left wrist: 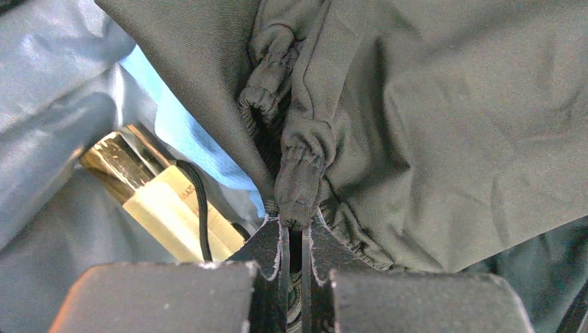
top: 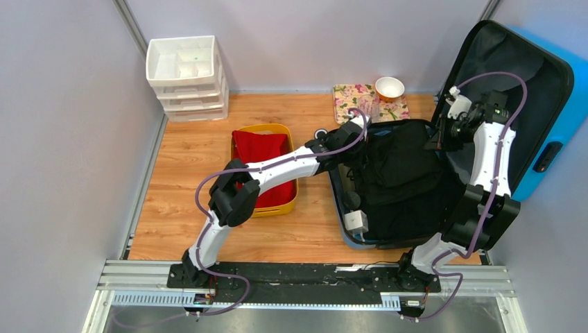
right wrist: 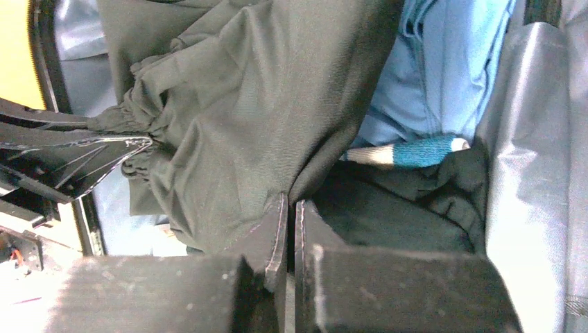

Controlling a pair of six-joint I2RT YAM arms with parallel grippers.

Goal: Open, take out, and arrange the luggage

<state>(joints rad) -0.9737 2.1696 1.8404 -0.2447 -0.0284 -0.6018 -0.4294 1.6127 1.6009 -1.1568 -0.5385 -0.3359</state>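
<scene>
The luggage (top: pixel 563 114) lies open at the right, its blue lid propped against the wall with the dark lining facing me. A dark garment (top: pixel 399 173) is heaped in the lower half. My left gripper (top: pixel 344 147) is shut on the garment's gathered elastic edge (left wrist: pixel 298 187); the grip shows in the left wrist view (left wrist: pixel 295 220). My right gripper (top: pixel 441 135) is shut on a fold of the same garment (right wrist: pixel 243 111) at its right side, as the right wrist view shows (right wrist: pixel 291 202). Under the cloth lie a blue garment (right wrist: pixel 433 76) and a blue-and-white sock (right wrist: pixel 405 152).
A yellow tub (top: pixel 295 198) holding red cloth stands left of the case. A white drawer unit (top: pixel 186 76) is at the back left. A floral tray (top: pixel 350 100) and a bowl (top: pixel 390 88) sit at the back. A white block (top: pixel 356 220) and a cream box (left wrist: pixel 163 205) lie in the case.
</scene>
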